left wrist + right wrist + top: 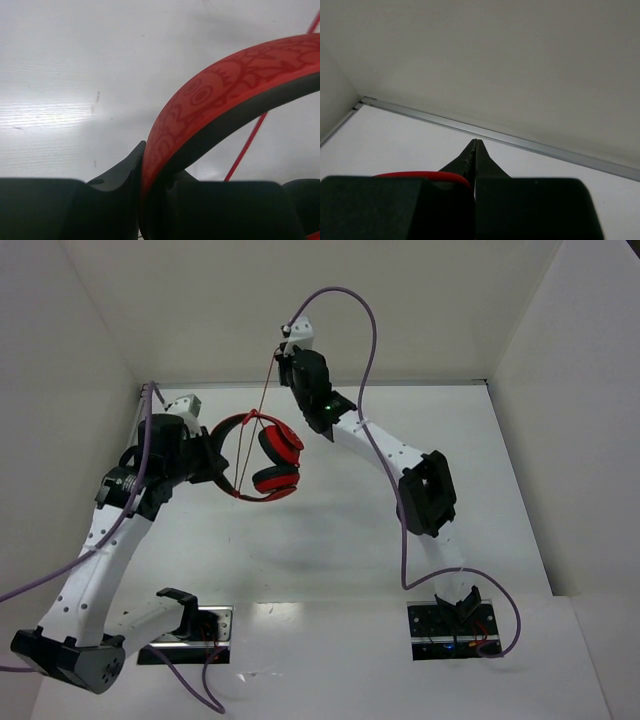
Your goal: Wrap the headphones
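- My left hand (207, 454) is clamped on the headband (226, 428) of the headphones (266, 456) and holds them in the air over the white surface (340, 550), left of its middle.
- From my left wrist, the fingers (125, 165) pinch the headband (225, 90) from both sides. Its outer face is red with a darker red print: a round-eyed cartoon face and swirls. I cannot tell whether any lettering is among them. The inner face is black.
- The two red ear cups (280, 446) sit on the side away from my left hand, one above the other in the top view.
- My right hand (287, 335) is up near the back wall (495, 60), fingers pressed together on the thin red cable (262, 400).
- The cable runs in a straight line from that hand down to the headphones — it crosses the headband's arc.
- From my right wrist, a short red stretch of the headband shows below the closed fingertips.
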Motion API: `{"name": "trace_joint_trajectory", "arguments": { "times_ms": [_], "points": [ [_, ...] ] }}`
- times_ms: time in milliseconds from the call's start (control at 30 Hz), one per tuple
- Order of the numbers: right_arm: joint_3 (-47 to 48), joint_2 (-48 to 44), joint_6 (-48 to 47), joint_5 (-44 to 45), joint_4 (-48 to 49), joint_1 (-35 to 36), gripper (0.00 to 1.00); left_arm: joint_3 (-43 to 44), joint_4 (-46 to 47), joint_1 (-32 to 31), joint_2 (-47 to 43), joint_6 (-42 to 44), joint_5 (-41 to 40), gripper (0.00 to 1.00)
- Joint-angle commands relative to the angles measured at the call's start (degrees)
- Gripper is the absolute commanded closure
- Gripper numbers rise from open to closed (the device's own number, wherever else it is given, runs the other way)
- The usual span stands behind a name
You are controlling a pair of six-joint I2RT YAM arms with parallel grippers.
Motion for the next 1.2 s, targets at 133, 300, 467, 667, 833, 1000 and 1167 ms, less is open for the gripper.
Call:
{"name": "trace_joint_trajectory", "arguments": {
  "times_ms": [133,300,467,667,833,1000,1167],
  "points": [
    [6.3,-2.5,-2.8,-1.6,-3.6,-3.8,0.99,-0.1,-7.7,-0.2,4.1,10.9,-11.9,1.00],
    [6.3,-4.8,-3.4,-3.8,-6.3,-3.1,0.99,0.5,-5.3,-0.2,6.5,10.9,-21.0,1.00],
    [2.3,-9.0,-4.1,-5.9,-8.1,-1.0,0.99,-3.2,0.3,-0.2,8.4,9.3,-30.8,1.00],
    [-1.6,-13.9,-3.5,-9.9,-11.9,3.8,0.99,-7.1,12.1,-0.2,11.0,8.6,-44.3,1.00],
    [-5.4,-17.6,-3.5,-10.6,-13.1,10.6,0.99,-7.1,20.9,-0.2,14.7,9.3,-46.8,1.00],
    [-3.4,-19.0,4.9,-8.9,-17.9,11.9,0.99,-8.2,27.2,-0.2,17.2,5.2,-51.9,1.00],
    [-9.4,-23.1,10.7,-16.6,-18.4,12.6,0.99,-9.0,30.6,0.3,18.4,-4.5,-54.2,1.00]
  ]
}}
